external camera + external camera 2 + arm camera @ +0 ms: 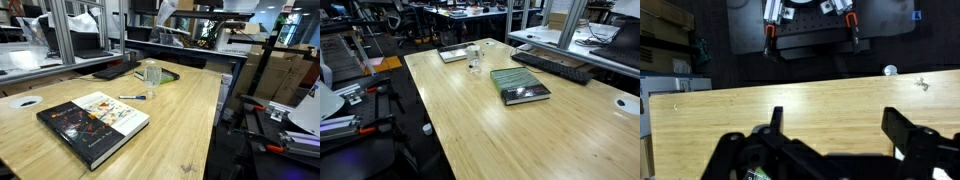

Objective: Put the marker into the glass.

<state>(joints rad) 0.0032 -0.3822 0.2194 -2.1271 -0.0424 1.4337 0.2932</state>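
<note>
The marker (131,97) is a thin dark stick with a whitish part. It lies flat on the wooden table (190,110) between the glass and the book, and also shows in an exterior view (475,68). The clear glass (151,72) stands upright just behind it and shows in both exterior views (473,53). My gripper (838,125) shows only in the wrist view. It is open and empty above bare table top near an edge. Marker and glass are out of the wrist view.
A dark-covered book (95,120) lies flat near the marker and shows in both exterior views (520,85). A keyboard (552,65) and a flat notebook (452,54) lie further back. Clamps and gear (810,25) sit past the table edge.
</note>
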